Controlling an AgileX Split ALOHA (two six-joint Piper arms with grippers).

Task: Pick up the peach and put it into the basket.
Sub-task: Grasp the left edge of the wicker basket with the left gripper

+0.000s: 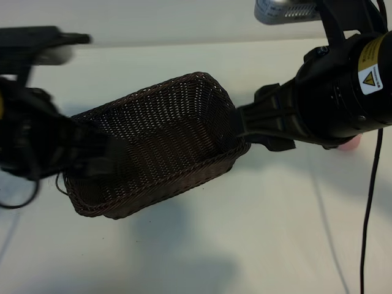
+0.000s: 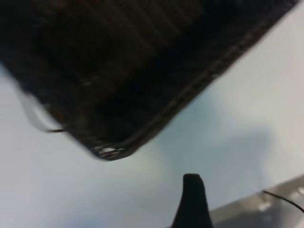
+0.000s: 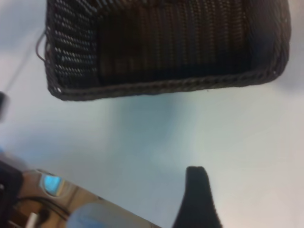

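The dark brown woven basket (image 1: pixel 165 141) lies at an angle in the middle of the white table, with nothing inside it. It also fills the far part of the left wrist view (image 2: pixel 133 61) and the right wrist view (image 3: pixel 166 47). Only a pale pink sliver of the peach (image 1: pixel 350 146) shows, behind and under the right arm's body. My left gripper (image 1: pixel 98 156) is blurred at the basket's left end; one dark finger (image 2: pixel 192 199) shows, apart from the rim. My right gripper (image 1: pixel 245 130) sits just off the basket's right end; its finger (image 3: pixel 197 194) is over bare table. Both are open and hold nothing.
A black cable (image 1: pixel 370 202) hangs down at the right side of the table. A grey device (image 1: pixel 285 9) sits above the right arm. A metal edge strip (image 2: pixel 266 204) borders the table near the left gripper.
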